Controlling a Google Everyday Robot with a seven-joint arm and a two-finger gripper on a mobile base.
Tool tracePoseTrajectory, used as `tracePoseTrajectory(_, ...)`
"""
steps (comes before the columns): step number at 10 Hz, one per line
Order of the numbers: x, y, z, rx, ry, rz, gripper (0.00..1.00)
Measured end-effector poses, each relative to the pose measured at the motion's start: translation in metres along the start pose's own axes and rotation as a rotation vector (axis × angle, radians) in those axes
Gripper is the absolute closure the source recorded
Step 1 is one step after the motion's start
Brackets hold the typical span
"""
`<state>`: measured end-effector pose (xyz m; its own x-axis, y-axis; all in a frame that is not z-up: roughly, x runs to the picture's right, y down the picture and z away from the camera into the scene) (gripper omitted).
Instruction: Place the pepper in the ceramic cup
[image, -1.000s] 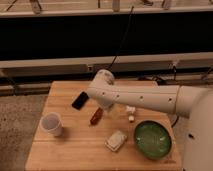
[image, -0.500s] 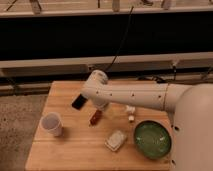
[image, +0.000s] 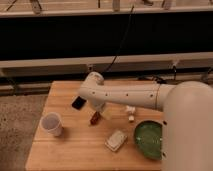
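The pepper (image: 94, 118), small and dark red-brown, lies on the wooden table (image: 75, 152) near its middle. The white ceramic cup (image: 51, 124) stands upright to its left, near the table's left edge. My white arm reaches in from the right, bends at a rounded joint above the table's back and turns down. The gripper (image: 102, 111) hangs under that joint, just above and right of the pepper, open, with nothing in it. The arm hides most of it.
A black phone (image: 78, 103) lies behind the pepper, partly under the arm. A green bowl (image: 148, 139) sits at the front right, with a pale flat packet (image: 116, 140) to its left. A small white object (image: 130, 111) lies under the forearm. A dark railing runs behind the table.
The arm has swung further left and lower, bringing the gripper down close to the pepper. The pepper, cup and phone have stayed in place.
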<state>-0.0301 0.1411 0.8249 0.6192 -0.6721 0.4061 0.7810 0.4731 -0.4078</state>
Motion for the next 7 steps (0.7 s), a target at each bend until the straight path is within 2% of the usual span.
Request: tracePoseTrajectory(7, -0.006, -0.004, 0.024, -0.015, -0.051, -0.036, 0.20)
